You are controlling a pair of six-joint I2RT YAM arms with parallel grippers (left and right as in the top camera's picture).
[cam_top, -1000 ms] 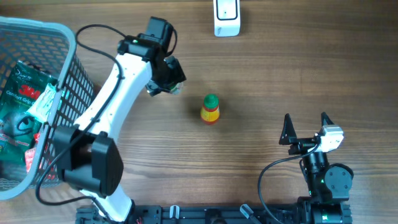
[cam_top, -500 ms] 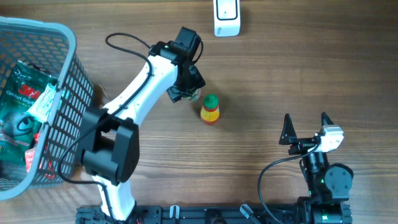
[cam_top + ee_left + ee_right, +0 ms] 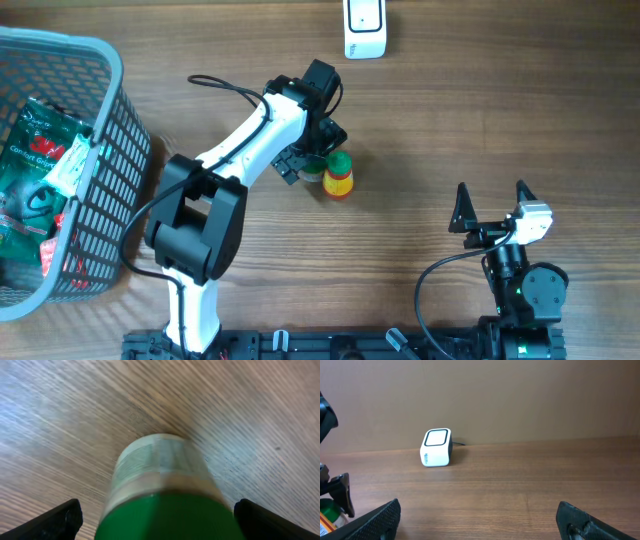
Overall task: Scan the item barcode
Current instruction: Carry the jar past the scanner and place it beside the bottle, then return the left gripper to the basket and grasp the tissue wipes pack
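The item is a small jar with a green cap and a pale label, standing upright mid-table beside a yellow and red bottle. My left gripper has just let go of it. In the left wrist view the green cap fills the space between the open jaws of the left gripper, with a gap showing on each side. The white scanner stands at the far edge and also shows in the right wrist view as a white scanner. My right gripper rests open and empty at the near right.
A grey wire basket holding several packets stands at the far left. The left arm's cable loops above the table near the bottle. A brown wall backs the table behind the scanner.
My left arm has swung right from near the basket to the bottle, and its jaws have opened to let go of the jar. The right arm has not moved.
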